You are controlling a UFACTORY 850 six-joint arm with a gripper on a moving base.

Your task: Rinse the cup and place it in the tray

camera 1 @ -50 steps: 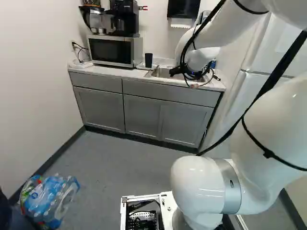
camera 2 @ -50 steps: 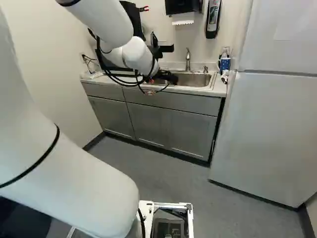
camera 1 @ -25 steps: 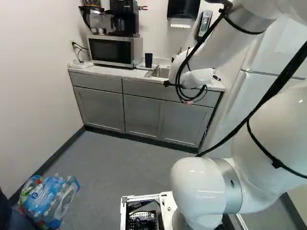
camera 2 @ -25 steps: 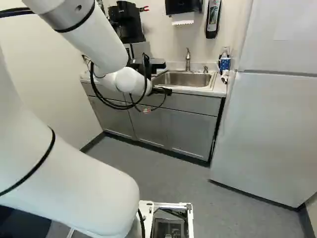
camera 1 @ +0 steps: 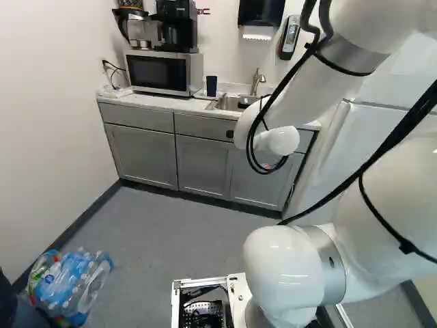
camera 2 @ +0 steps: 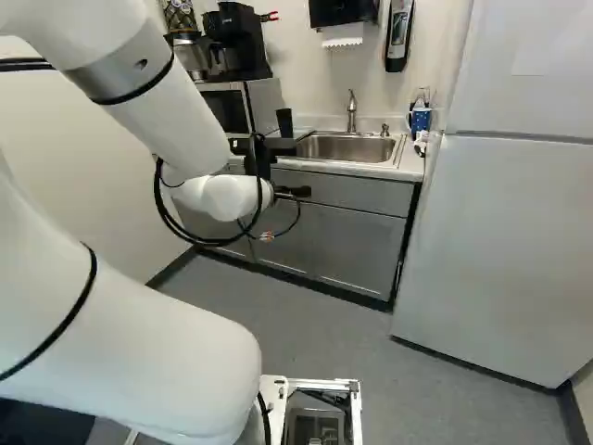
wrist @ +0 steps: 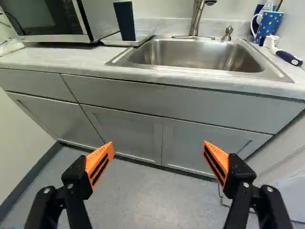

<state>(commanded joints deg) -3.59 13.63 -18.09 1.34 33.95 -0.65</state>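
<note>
Pale walls meet a grey floor; grey cabinets carry a light countertop; a white refrigerator stands alongside.

Microwave, grey, upper left of the left base view, on the surface; black coffee maker atop it. Plastic bottles, bundled, lower left, on the floor. Right base view: refrigerator, white, right side; mug, blue, dotted, upper right; towel dispenser, black, top centre.
</note>
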